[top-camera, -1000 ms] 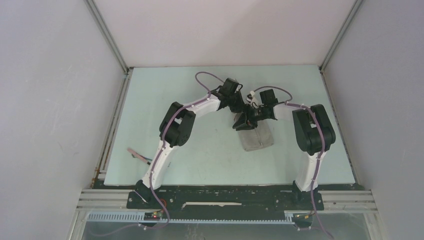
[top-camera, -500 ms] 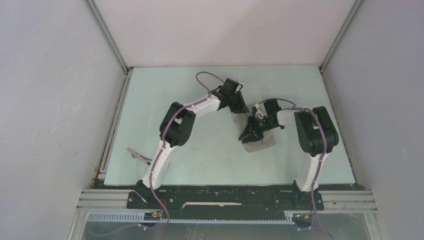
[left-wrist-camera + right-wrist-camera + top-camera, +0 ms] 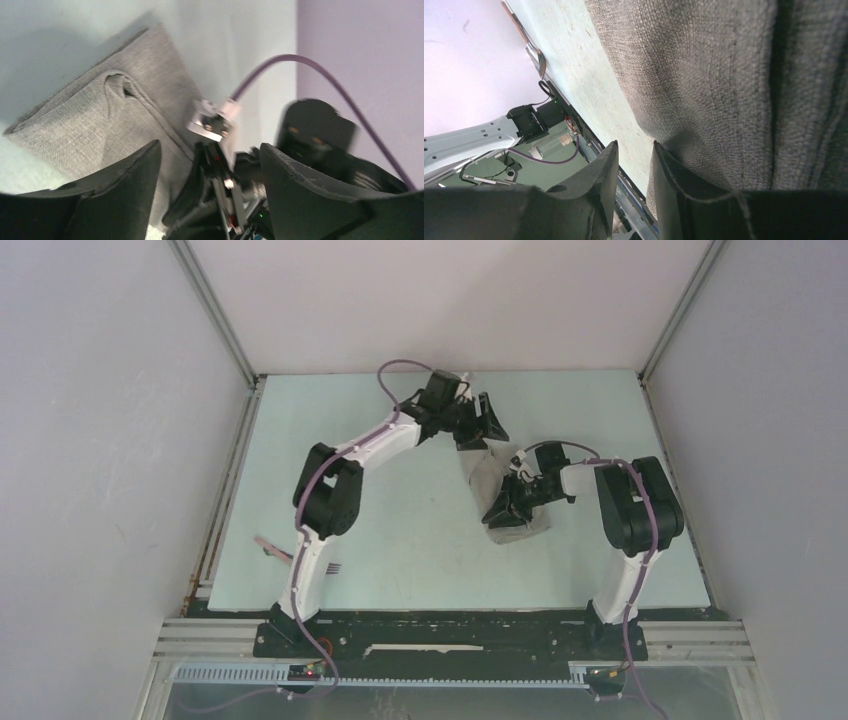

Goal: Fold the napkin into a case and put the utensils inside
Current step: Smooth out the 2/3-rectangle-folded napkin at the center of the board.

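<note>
left gripper (image 3: 210, 149) open over the napkin (image 3: 100, 117)
right gripper (image 3: 636, 147) nearly closed at the cloth's edge; can't tell if it's pinching

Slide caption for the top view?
Left gripper open beyond the folded light-grey cloth napkin; right gripper over its near half.

White links (image 3: 385, 440), blk joints (image 3: 325, 502), purple cables (image 3: 300, 58); blk L claw (image 3: 487, 426), R claw (image 3: 502, 510).

The left arm (image 3: 345, 455) is stretched far forward and inward, the left gripper (image 3: 490, 423) shown with jaws spread wide; the right arm (image 3: 635, 505) is folded inward, the right gripper (image 3: 502, 510) angled down, jaws set narrowly apart.
</note>
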Robot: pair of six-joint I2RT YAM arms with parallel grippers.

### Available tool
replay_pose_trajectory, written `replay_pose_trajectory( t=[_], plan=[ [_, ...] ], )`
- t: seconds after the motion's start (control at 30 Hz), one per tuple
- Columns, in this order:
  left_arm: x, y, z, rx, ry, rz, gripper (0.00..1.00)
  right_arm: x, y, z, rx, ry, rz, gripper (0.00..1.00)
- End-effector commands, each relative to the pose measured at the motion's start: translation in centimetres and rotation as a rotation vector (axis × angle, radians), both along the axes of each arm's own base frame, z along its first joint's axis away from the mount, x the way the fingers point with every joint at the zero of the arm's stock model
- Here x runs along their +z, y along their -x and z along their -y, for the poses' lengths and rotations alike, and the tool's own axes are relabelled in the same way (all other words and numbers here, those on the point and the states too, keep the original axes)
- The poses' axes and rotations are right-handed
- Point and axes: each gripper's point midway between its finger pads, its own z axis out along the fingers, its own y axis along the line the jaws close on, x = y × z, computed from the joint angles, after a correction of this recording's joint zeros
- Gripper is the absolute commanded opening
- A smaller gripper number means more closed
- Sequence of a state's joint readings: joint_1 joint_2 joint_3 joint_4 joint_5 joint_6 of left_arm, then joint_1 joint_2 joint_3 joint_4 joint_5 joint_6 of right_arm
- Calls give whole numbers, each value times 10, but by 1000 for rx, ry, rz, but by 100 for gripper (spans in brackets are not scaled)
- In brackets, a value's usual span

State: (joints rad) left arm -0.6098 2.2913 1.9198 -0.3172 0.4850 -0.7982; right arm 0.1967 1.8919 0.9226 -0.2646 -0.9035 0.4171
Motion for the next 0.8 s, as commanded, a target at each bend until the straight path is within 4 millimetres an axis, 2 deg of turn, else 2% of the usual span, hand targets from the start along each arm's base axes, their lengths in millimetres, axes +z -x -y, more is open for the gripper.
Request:
replay_pose_trajectory(
  t=[0.0, 0.07, 0.1, 0.2, 0.3, 0.53, 0.67, 0.77],
  plan=[
    [70, -1, -22, -52, 136, 119, 70, 11, -7, 1, -2, 0, 71, 39],
    [48, -3, -28, -45, 146, 64, 45, 16, -10, 0, -7, -11, 85, 39],
    [39, -1, -27, -59, 162, 40, 37, 18, -11, -1, -10, -17, 91, 39],
    [15, -4, -20, -72, 189, -1, 21, 23, -12, -4, -10, -29, 100, 38],
    [-7, -10, -14, -68, 208, -25, 16, 24, -11, -5, -2, -25, 110, 38],
    [-35, -26, 5, -43, 327, -69, 10, 16, 1, -9, 17, -6, 88, 36],
    [-71, -36, -6, 69, 269, -155, 7, 3, 16, -4, 14, 27, 54, 37],
    [-88, -39, -14, 119, 246, -207, 4, 0, 27, 1, 19, 66, 50, 39]
  ],
)
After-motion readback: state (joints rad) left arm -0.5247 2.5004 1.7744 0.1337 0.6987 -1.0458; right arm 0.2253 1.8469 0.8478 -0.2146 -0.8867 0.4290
